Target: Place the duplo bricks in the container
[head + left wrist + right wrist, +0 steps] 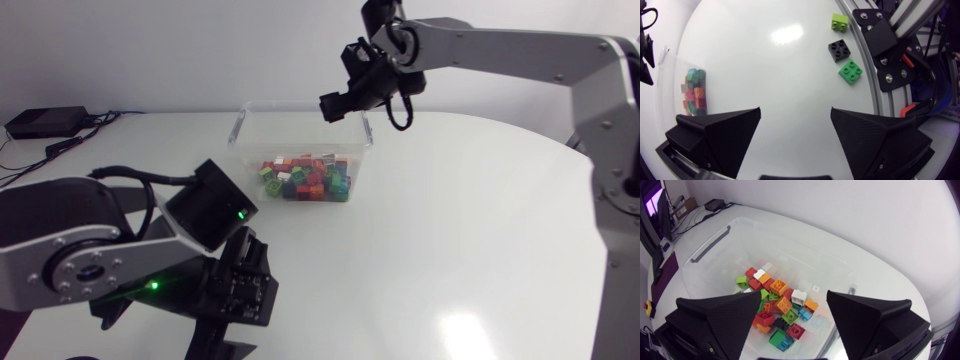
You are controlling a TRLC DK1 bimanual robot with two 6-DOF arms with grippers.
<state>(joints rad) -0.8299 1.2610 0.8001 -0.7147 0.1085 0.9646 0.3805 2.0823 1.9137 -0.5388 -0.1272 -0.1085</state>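
Two arms work over a white counter (480, 220). A clear plastic container (300, 125) sits at upper centre of the head frame. A heap of mixed bricks (305, 178), red, orange, green, blue and white, fills its near end.

The right arm enters from the upper right. The right claw (338, 105) hangs above the container's far right rim, pointing down. In its own wrist view the fingers stand wide apart with nothing between them, and the brick heap shows below through the gap. Claw released.

The left arm lies at lower left of the head frame. The left claw (795, 132) is low over bare counter, fingers spread, gripping nothing.

Ahead of the left claw and well apart from the container, three loose bricks lie close to the counter's edge: a lime brick (840, 21), a black brick (839, 50) and a green brick (850, 71). The black one sits between the other two, near each but touching neither. The black and green ones lie studs up, the lime one on its side.
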